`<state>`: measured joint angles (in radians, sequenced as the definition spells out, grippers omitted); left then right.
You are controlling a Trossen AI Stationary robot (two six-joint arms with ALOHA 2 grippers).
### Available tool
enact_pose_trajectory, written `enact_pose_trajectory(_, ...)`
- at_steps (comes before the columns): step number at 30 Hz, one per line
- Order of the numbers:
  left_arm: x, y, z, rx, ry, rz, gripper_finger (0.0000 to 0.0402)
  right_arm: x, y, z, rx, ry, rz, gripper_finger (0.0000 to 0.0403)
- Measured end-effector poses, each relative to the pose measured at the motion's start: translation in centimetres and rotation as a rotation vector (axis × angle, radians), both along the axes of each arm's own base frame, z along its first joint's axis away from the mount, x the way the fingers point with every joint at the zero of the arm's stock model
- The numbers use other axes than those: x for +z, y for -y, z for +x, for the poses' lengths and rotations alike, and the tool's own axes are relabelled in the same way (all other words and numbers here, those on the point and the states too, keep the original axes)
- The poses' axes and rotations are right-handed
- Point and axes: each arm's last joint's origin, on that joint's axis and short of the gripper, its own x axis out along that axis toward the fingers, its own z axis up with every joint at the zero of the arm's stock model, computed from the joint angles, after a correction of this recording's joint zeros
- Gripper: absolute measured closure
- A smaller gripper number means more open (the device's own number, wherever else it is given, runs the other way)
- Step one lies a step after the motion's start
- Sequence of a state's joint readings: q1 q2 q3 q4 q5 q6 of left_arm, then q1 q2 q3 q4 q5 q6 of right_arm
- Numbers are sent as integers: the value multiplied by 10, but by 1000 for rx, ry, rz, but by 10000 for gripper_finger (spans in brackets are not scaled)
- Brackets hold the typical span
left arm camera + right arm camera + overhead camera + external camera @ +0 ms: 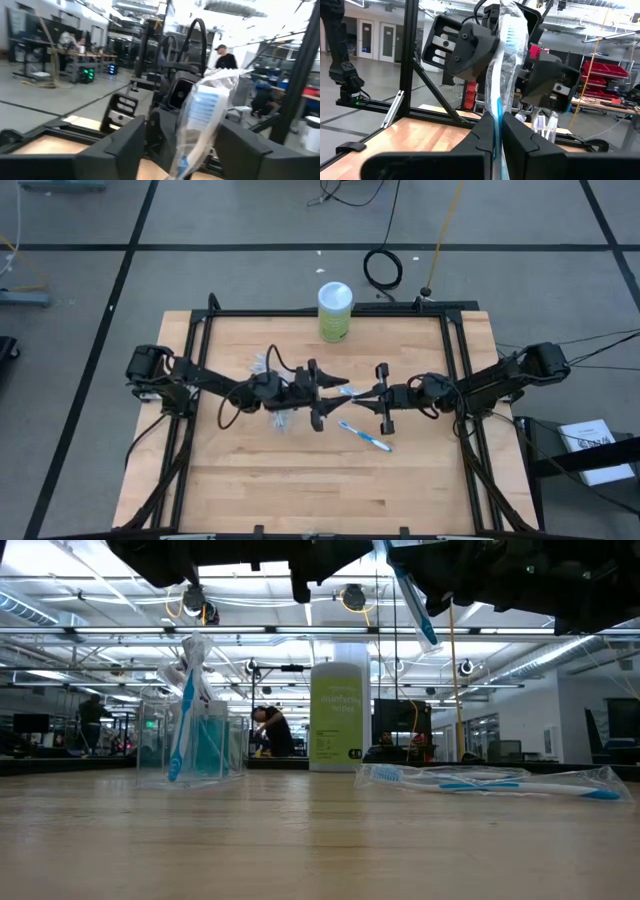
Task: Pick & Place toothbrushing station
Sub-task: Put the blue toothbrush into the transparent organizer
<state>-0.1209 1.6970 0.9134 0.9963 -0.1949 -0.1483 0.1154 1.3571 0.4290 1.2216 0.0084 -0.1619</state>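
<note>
- High view, far left: the left arm reaches in over the bench (250,480), and the clear cup (268,364) stands just behind it, near the bench's left middle. In the low view the cup (190,745) is upright and already holds wrapped brushes and teal tubes.
- Left gripper (322,392) sits at mid-bench with fingers spread wide, touching nothing I can see; its tips face the right gripper closely.
- Between the two, a wrapped toothbrush (347,391) is held aloft. In the right wrist view this toothbrush (501,75) stands upright, bristles up, its wrapper crinkled.
- Right gripper (375,392) has its fingers pressed together on the handle's lower part (496,131).
- A second brush (365,436) lies flat on the bench just in front of the grippers, still in its wrapper.
- Well behind, a green canister (335,312) stands at the far edge.
- Handling, as I judge it: the brush is light and stiff, but the loose film is slick and could slide under the pads. Gripping mid-handle, across the narrow side, looks safest; the head end would tip.
</note>
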Motion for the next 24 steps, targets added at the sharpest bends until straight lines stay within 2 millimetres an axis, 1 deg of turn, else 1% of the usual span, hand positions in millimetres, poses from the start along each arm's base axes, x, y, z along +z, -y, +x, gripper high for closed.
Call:
enact_pose_trajectory(4, 0, -2, 0, -49, 2, -7, 234, 0, 0, 0, -21, -2, 4, 393)
enact_pose_trajectory(12, 0, -2, 0, -51, 2, 25, 336, 0, 1, 0, -27, -5, 6, 393)
enact_pose_trajectory(15, 1, -1, -1, -60, 3, 30, 381, -1, 1, 0, -28, -7, 12, 377)
enact_pose_trajectory(17, 5, -2, -2, -64, 11, 30, 387, 0, 1, 0, -21, -3, 28, 356)
enact_pose_trajectory(21, 23, -1, -12, -44, 40, 23, 377, 0, 0, 0, -8, -8, 66, 316)
enact_pose_trajectory(24, 36, 4, -24, 20, -17, 54, 388, 1, 1, -1, -4, -11, 98, 294)
